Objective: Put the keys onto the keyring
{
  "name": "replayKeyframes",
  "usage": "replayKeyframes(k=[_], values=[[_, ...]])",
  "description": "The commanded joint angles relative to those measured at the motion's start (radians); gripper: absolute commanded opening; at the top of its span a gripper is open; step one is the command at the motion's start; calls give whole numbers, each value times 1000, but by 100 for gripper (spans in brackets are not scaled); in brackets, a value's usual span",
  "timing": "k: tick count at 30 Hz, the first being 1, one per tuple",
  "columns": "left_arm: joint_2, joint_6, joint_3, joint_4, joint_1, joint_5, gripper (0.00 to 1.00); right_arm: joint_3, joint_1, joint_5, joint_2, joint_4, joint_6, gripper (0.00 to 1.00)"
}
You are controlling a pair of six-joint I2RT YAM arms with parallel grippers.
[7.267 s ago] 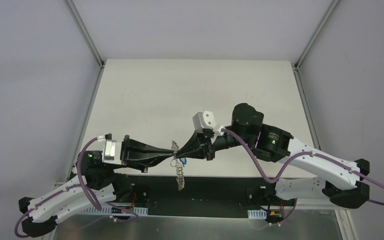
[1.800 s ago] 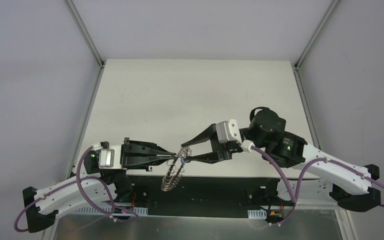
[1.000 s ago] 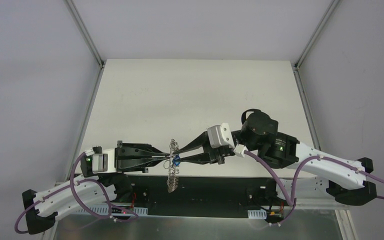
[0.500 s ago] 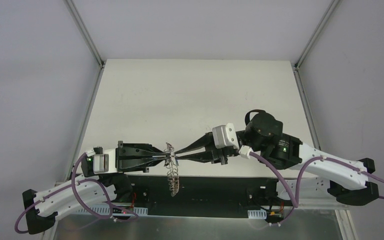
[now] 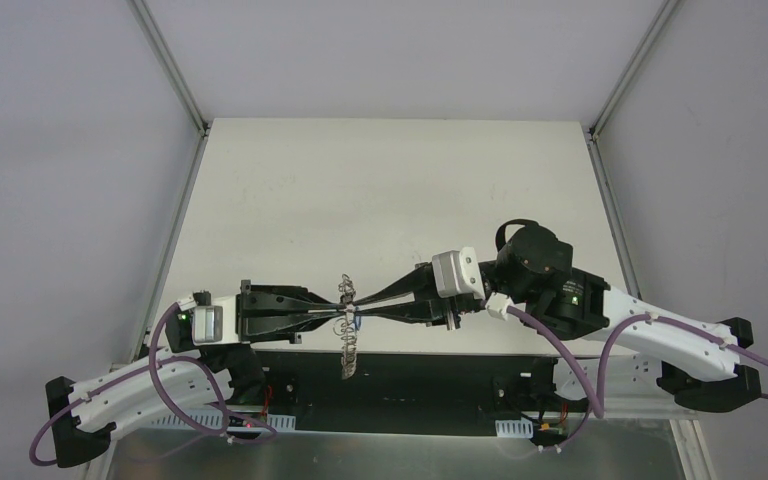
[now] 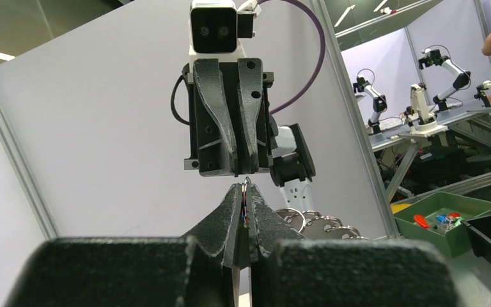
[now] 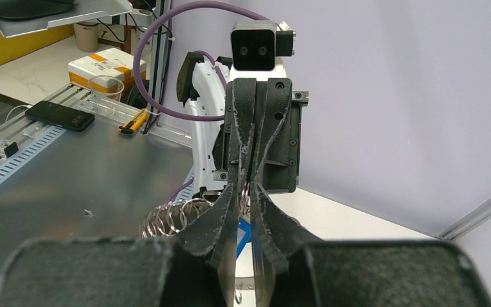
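The keyring (image 5: pixel 347 350) hangs edge-on in mid-air over the table's (image 5: pixel 390 200) near edge, pinched flat by the left gripper (image 5: pixel 338 318). The blue key (image 7: pixel 245 231) sits against it, between the nearly closed fingers of the right gripper (image 5: pixel 362 316). I cannot tell whether they grip it. Threading seems in hand; next, the 2 grippers likely need a fine, steady push onto a loop.

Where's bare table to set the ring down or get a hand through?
Bare: all of the table beyond the arms, side rail to side rail, back to the far edge. Crowded: the middle of the near edge, where the left pincer and right pincer meet tip to tip at the keyring. No hand room between them.
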Motion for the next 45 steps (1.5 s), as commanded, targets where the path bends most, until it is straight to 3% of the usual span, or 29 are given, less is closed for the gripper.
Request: replayKeyframes(k=[1,29,35,45], values=[[0,10,16,79,-6,-17,0,6,6,9,-11,42,-15,16],[-1,13,22,77,-6,-18,0,8,7,23,-6,-13,-20,13],[-5,15,20,75,-6,-19,0,10,7,25,-6,-29,-25,0],[-10,22,18,75,-6,-19,0,-19,6,29,-25,-30,-23,0]])
